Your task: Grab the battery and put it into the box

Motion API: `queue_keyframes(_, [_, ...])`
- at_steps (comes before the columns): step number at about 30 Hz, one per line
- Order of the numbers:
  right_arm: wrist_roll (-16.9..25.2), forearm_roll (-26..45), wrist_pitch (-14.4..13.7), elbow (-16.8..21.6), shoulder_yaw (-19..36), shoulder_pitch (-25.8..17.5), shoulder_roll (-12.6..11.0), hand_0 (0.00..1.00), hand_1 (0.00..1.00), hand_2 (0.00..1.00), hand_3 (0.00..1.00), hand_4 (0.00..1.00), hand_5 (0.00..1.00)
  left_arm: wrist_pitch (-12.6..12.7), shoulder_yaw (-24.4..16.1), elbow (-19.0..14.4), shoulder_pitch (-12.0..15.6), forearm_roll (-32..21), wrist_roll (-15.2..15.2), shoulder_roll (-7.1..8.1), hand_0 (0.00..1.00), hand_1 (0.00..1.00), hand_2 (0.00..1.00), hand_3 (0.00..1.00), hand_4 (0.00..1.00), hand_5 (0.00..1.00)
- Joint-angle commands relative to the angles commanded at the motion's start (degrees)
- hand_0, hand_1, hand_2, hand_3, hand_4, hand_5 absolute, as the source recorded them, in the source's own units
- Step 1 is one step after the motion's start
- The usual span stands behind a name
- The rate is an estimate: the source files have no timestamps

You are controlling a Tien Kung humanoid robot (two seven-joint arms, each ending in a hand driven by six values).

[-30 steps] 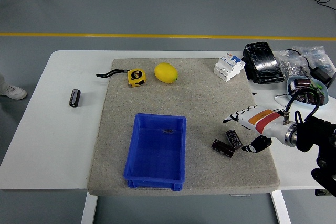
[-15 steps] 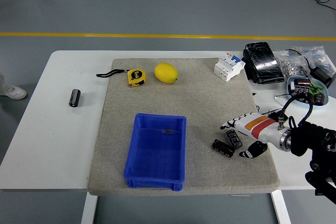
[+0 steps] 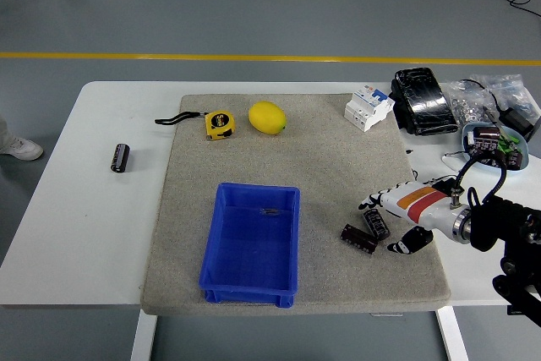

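Two black batteries lie on the grey mat at the right: one (image 3: pixel 359 238) flat and angled, the other (image 3: pixel 377 223) just right of it. My right hand (image 3: pixel 389 221) hovers right over them, white with a red and orange band, fingers spread and holding nothing; its fingertips (image 3: pixel 368 202) are at the rear end of the right battery, its thumb (image 3: pixel 409 244) sits on their right. A third black battery (image 3: pixel 121 158) lies on the bare white table at the far left. The blue box (image 3: pixel 251 244) stands on the mat's front middle, left of the batteries. No left arm shows.
A yellow tape measure (image 3: pixel 220 123) and a lemon (image 3: pixel 267 117) lie at the mat's back. A white circuit breaker (image 3: pixel 368 106), a black wrapped pack (image 3: pixel 423 101), bagged parts (image 3: pixel 482 99) and a bowl of bits (image 3: pixel 494 143) crowd the right rear table (image 3: pixel 101 116).
The right hand came down and forward over the two batteries a second ago, then held nearly still in the last half second.
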Motion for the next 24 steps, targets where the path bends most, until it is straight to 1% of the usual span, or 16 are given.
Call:
queue_keyframes(2, [0.05, 0.20, -0.18, -0.34, -0.10, 0.01, 0.01, 0.739, 0.700, 0.749, 0.774, 0.892, 0.140, -0.01, -0.13, -0.01, 0.03, 0.23, 0.11, 0.00, 0.700, 0.679, 0.721, 0.679, 0.696, 0.706])
queue_keyframes(3, [0.06, 0.28, -0.31, -0.48, -0.13, -0.03, 0.00, 0.721, 0.681, 0.736, 0.771, 0.888, 0.144, -0.03, -0.15, -0.02, 0.05, 0.30, 0.15, 0.02, 0.700, 0.678, 0.720, 0.679, 0.695, 0.705])
queue_keyframes(8, [0.21, 0.42, -0.74, -0.96, -0.18, -0.06, -0.01, 0.721, 0.681, 0.736, 0.771, 0.888, 0.144, -0.13, -0.40, -0.02, 0.11, 0.79, 0.32, 0.10, 0.700, 0.678, 0.720, 0.679, 0.695, 0.705])
queue_keyframes(9, [0.24, 0.41, -0.79, -0.94, -0.13, -0.09, 0.01, 0.648, 0.635, 0.701, 0.686, 0.841, 0.143, -0.14, -0.41, -0.02, 0.13, 0.82, 0.33, 0.11, 0.700, 0.679, 0.722, 0.679, 0.695, 0.705])
queue_keyframes(14, [0.15, 0.79, -0.36, -0.81, 0.15, 0.05, -0.05, 0.648, 0.635, 0.701, 0.686, 0.841, 0.143, -0.17, -0.25, -0.02, -0.05, 0.68, 0.22, 0.18, 0.700, 0.679, 0.722, 0.679, 0.695, 0.705])
queue_keyframes(15, [0.11, 0.89, -0.25, -0.79, 0.21, 0.08, -0.08, 0.563, 0.561, 0.607, 0.572, 0.728, 0.093, -0.18, -0.18, -0.01, -0.10, 0.61, 0.18, 0.21, 0.700, 0.679, 0.721, 0.678, 0.694, 0.704])
queue_keyframes(20, [0.05, 1.36, -0.11, -0.72, 0.41, 0.23, -0.32, 0.563, 0.561, 0.607, 0.572, 0.728, 0.093, -0.16, -0.09, 0.04, -0.32, 0.49, 0.02, 0.23, 0.700, 0.679, 0.721, 0.678, 0.694, 0.704])
queue_keyframes(21, [0.05, 1.40, -0.11, -0.71, 0.43, 0.24, -0.35, 0.510, 0.513, 0.549, 0.526, 0.679, 0.050, -0.18, -0.10, 0.05, -0.35, 0.52, 0.02, 0.23, 0.700, 0.676, 0.721, 0.678, 0.695, 0.706])
queue_keyframes(24, [-0.01, 1.47, -0.09, -0.72, 0.69, 0.20, -0.42, 0.510, 0.513, 0.549, 0.526, 0.679, 0.050, -0.20, -0.15, 0.04, -0.46, 0.64, 0.04, 0.23, 0.700, 0.676, 0.721, 0.678, 0.695, 0.706])
